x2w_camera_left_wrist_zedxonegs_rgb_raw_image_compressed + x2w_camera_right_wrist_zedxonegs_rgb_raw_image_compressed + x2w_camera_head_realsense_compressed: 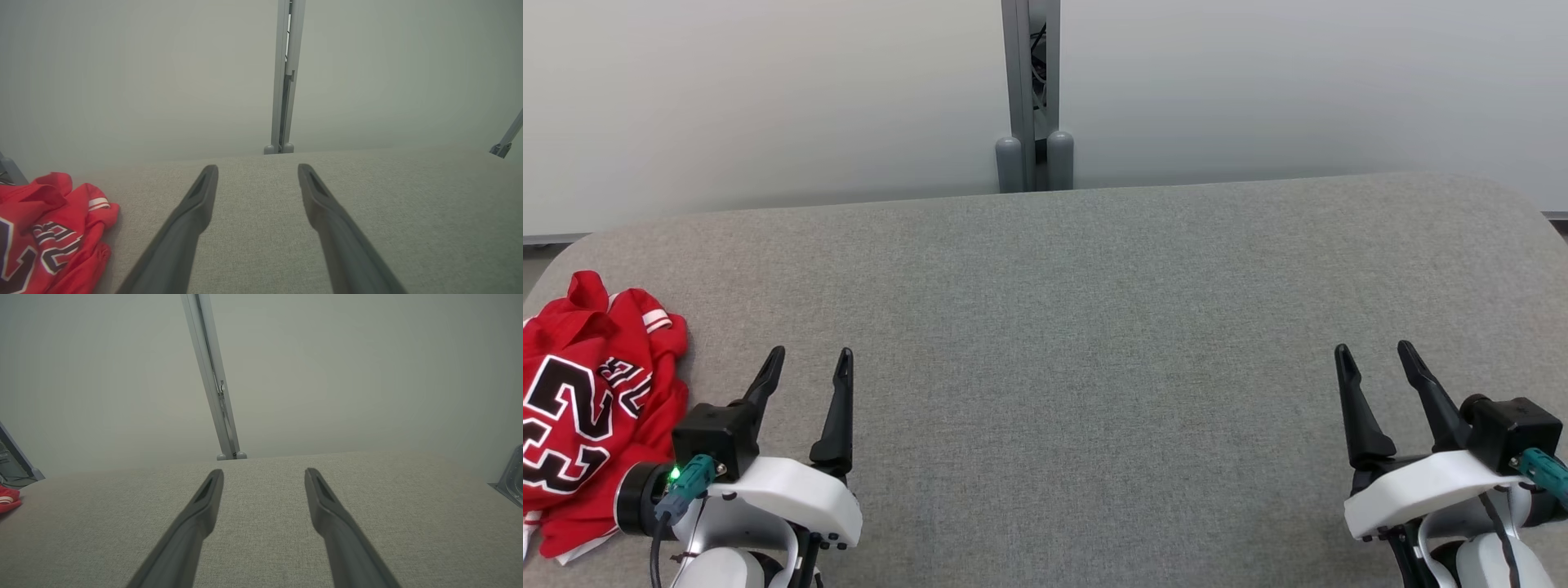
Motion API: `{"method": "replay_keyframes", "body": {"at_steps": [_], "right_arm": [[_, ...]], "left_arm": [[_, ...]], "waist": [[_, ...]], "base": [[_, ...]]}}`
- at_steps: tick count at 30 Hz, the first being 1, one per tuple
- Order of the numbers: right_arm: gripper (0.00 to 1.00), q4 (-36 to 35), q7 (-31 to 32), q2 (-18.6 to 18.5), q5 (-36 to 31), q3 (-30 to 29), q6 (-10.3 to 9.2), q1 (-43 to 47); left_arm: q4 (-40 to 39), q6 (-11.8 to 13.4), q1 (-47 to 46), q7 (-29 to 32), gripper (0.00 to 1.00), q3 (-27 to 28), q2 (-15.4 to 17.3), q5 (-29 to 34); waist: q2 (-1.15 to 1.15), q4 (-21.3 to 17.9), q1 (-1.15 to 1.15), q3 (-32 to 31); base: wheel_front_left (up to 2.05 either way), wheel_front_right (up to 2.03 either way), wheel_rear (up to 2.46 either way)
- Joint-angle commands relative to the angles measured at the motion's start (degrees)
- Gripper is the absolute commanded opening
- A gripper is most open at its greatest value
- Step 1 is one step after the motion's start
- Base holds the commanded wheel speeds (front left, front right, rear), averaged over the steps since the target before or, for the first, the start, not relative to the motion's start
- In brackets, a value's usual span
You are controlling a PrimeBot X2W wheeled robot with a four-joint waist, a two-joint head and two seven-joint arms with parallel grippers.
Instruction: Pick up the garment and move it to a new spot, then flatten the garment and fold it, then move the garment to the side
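Grey fabric tabletop (1078, 327) meets pale wall panels (768, 98) joined by post (1031, 90).

The jersey (596, 384) runs off the left edge in the head view, and the wrist of the left hand (811, 353) covers its lower right corner. Crumpled folds swallow part of its lettering. In the right wrist view a red scrap of jersey (9, 498) pokes in at the left edge.
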Motion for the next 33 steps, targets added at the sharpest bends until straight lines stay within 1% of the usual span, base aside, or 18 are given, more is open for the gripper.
{"method": "replay_keyframes", "body": {"at_steps": [1, 10, 20, 33], "right_arm": [[1.00, -0.47, -0.76, 0.00, -0.77, 0.07, 0.12, 0.68], [1.00, -0.52, -1.91, 0.21, -2.51, 0.80, 0.12, 1.11], [1.00, 0.59, -1.42, 0.15, -0.46, -0.62, 0.12, 0.83], [1.00, 1.14, -1.90, 0.15, -0.34, -0.98, 0.12, 0.61]], "left_arm": [[-0.28, 0.40, -0.08, 0.12, 1.00, 0.34, 0.44, 1.05], [-0.31, 0.54, -0.22, 1.04, 1.00, 0.21, 0.83, 3.57], [-0.06, 0.89, -0.52, 1.01, 1.00, -0.16, 1.02, 2.76], [0.27, 1.11, -0.63, 0.91, 1.00, -0.74, 1.25, 2.25]], "waist": [[0.00, 0.00, 0.00, -0.06], [0.00, 0.26, 0.00, -0.27], [0.00, 0.35, 0.00, -0.10], [0.00, 0.43, 0.00, -0.33]], "base": [[0.00, 0.00, 0.00], [0.00, 0.00, 0.00], [0.00, 0.00, 0.00], [0.00, 0.00, 0.00]]}}
